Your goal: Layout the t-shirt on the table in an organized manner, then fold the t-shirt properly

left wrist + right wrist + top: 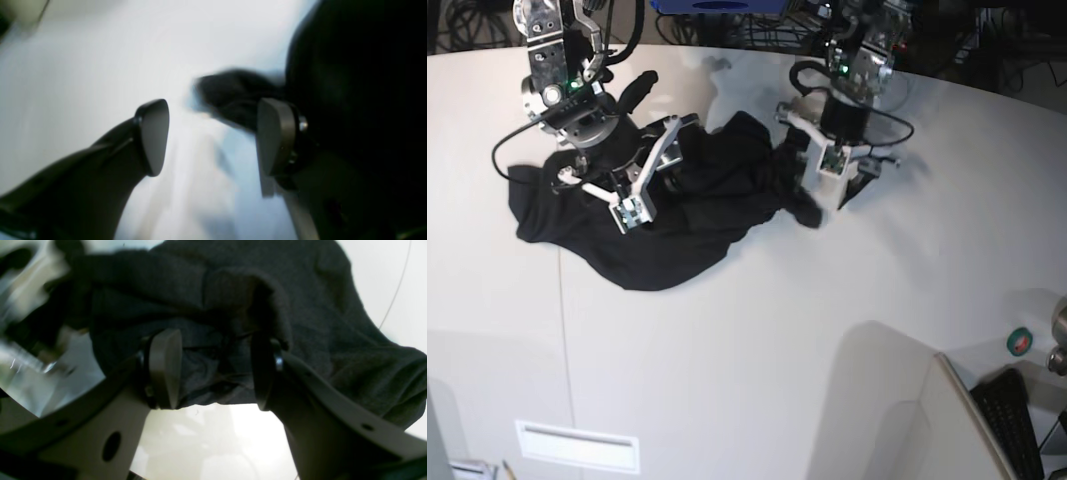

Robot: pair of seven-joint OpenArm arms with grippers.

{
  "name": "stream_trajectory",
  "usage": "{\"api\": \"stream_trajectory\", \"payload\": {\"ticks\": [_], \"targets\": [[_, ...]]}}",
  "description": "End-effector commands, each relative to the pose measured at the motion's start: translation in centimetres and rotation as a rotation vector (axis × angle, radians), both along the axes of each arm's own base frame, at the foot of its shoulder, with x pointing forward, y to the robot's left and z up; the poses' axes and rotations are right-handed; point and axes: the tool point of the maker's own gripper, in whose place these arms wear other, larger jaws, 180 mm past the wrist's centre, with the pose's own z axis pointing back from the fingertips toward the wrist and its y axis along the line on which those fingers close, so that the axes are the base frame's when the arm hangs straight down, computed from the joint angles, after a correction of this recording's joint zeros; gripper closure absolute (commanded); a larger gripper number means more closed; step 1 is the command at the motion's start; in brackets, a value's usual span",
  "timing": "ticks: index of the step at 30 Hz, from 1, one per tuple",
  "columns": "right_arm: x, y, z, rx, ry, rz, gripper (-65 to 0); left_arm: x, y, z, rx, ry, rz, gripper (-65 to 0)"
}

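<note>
Both claws are spread and holding nothing: left gripper [213, 136] and right gripper [217, 370] hover over the rumpled t-shirt [667, 215], probably re-gripping to spread it out.

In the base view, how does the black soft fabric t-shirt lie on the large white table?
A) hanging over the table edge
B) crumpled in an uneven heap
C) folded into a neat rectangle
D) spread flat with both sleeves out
B: the black soft fabric t-shirt lies bunched and wrinkled on the large white table, with no straight edges.
</note>
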Motion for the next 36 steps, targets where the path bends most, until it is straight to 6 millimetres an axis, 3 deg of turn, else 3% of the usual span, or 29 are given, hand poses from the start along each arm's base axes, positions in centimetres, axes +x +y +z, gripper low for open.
{"api": "stream_trajectory", "payload": {"ticks": [1,9,14,18,23,26,31,34,36], "targets": [[1.1,0.3,1.4,0.024,-0.057,-0.001,-30.5,-0.3,-0.5,0.0,-0.007,-0.007,-0.019,-40.0],[0.0,0.1,0.7,0.021,-0.029,-0.005,-30.5,-6.1,-0.5,-3.0,-0.006,0.111,-0.026,-39.8],[0.0,0.0,0.7,0.02,-0.028,-0.008,-30.5,-7.3,0.0,-3.6,0.005,0.136,-0.029,-39.8],[0.5,-0.5,0.9,0.008,-0.041,-0.016,-30.5,-7.3,0.4,-3.5,0.013,0.134,-0.03,-39.8],[2.1,-5.2,1.2,-0.034,-0.064,-0.14,-30.5,-6.9,0.2,-3.1,0.009,0.119,-0.028,-39.8],[2.4,-6.7,1.3,-0.048,-0.068,-0.178,-30.9,-6.2,1.1,-1.8,0.002,0.081,0.006,-39.8],[2.3,-6.4,1.1,-0.045,-0.063,-0.173,-31.2,-4.4,3.6,0.3,0.005,0.016,0.089,-40.3],[2.4,-6.3,1.2,-0.04,-0.064,-0.173,-31.2,-4.1,4.0,0.6,0.009,0.007,0.097,-40.3],[3.1,-4.9,1.7,-0.022,-0.082,-0.144,-30.8,-4.3,4.1,0.3,0.012,0.016,0.098,-40.3]]}}
